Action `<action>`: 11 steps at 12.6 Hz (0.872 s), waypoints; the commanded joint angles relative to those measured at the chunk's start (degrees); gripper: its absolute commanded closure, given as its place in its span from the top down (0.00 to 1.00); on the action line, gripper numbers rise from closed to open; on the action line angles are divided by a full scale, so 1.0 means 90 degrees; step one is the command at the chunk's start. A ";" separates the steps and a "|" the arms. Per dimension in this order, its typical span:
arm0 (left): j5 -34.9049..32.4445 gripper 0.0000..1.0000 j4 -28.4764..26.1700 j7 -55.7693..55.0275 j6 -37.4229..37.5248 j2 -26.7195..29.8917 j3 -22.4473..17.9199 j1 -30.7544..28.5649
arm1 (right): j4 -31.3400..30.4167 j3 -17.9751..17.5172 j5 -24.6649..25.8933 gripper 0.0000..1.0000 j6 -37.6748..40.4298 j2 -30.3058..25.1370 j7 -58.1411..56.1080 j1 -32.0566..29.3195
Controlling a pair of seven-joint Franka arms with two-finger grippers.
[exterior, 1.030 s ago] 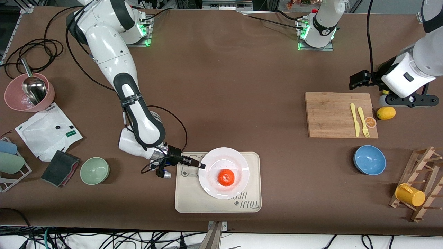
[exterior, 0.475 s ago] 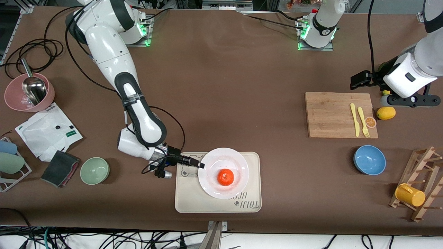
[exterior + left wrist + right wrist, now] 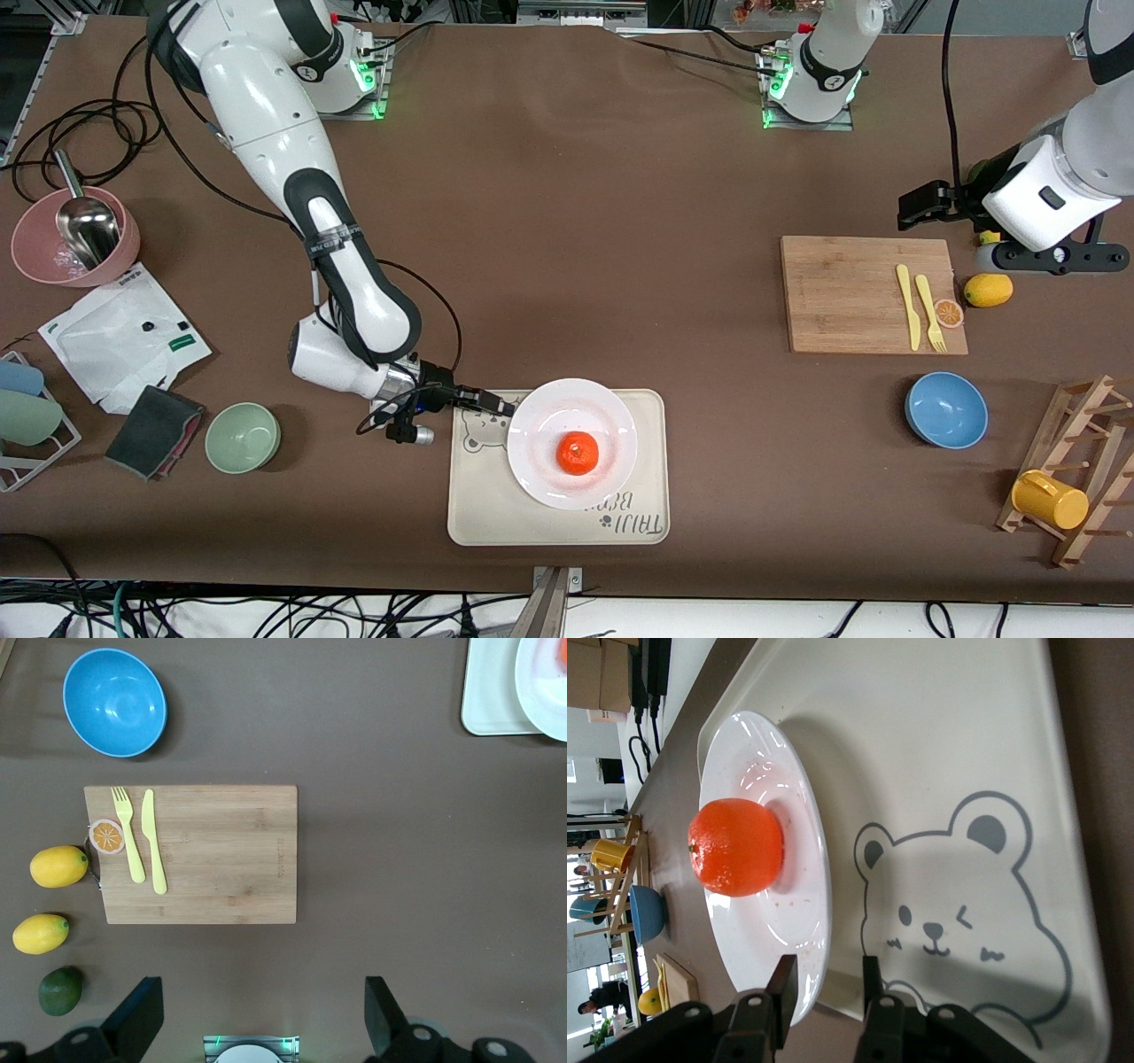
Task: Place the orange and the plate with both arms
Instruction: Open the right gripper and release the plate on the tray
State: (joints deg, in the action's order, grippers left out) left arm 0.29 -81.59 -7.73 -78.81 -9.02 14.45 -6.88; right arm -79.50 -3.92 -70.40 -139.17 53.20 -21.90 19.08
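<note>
While the right gripper [image 3: 505, 409] sits low at the rim of the plate [image 3: 615, 409], fingers narrowly apart and seemingly not pinching it, we judge the placing done: the orange [image 3: 577, 453] rests on the plate, itself on the bear tray [image 3: 645, 496]. Next we'd back off without nudging the rim. The left gripper [image 3: 918, 206] waits wide open above the table by the cutting board [image 3: 850, 292].

A robotics lab: two bolted-down arms [image 3: 292, 159], loose cables [image 3: 80, 133], brown-covered table [image 3: 576, 221].

One orange [image 3: 577, 453], one white plate [image 3: 540, 416], one bear tray [image 3: 478, 514]. Three bowls: pink [image 3: 35, 261], green [image 3: 243, 437], blue [image 3: 946, 410]. Two lemons [image 3: 58, 866] [image 3: 40, 934], one cutting board [image 3: 842, 297], one yellow mug [image 3: 1050, 501].
</note>
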 commanded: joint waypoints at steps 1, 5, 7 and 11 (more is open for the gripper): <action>-0.0052 1.00 0.0179 -0.0020 0.0133 -0.0052 0.0025 -0.0017 | -0.1056 -0.0043 0.0428 0.36 0.0024 -0.0812 0.0090 -0.0109; -0.0052 1.00 0.0179 -0.0011 0.0133 -0.0062 0.0015 -0.0027 | -0.2520 -0.0023 0.1102 0.46 0.0053 -0.2031 0.0071 -0.0177; -0.0052 1.00 0.0179 -0.0011 0.0133 -0.0062 0.0015 -0.0027 | -0.2933 -0.0004 0.1415 0.75 0.0324 -0.2521 0.0080 -0.0333; -0.0052 1.00 0.0179 -0.0011 0.0133 -0.0052 0.0015 -0.0027 | -0.3149 0.0551 0.1969 1.00 0.1387 -0.3146 0.0090 -0.0519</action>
State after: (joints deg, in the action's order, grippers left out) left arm 0.29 -81.56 -7.73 -78.77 -9.02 14.40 -6.94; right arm -105.15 -0.97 -56.49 -130.93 29.14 -21.78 15.02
